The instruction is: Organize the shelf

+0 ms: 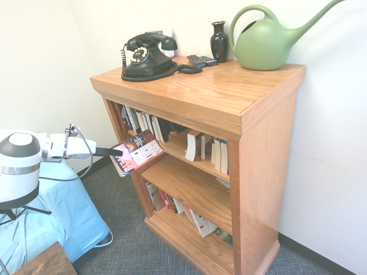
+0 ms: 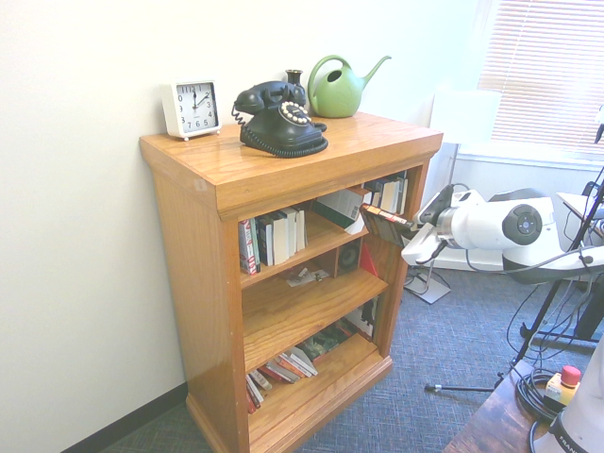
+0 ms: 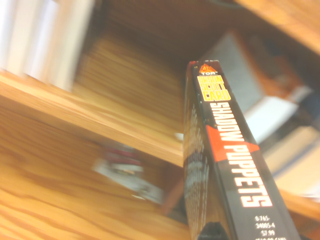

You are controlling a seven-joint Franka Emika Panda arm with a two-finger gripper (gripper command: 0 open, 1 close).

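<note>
Gripper (image 1: 117,153), closed on the tilted book (image 1: 140,152), reaches in from picture left | book juts from the fingertips toward the shelf (image 1: 189,86), just outside its upper opening, long axis aslant to the upright row (image 1: 157,127) | shelf lies ahead, beyond the book; insertion likely needs the book turned upright first.

2 outer cameras face the shelf (image 1: 192,166) from opposite sides
</note>
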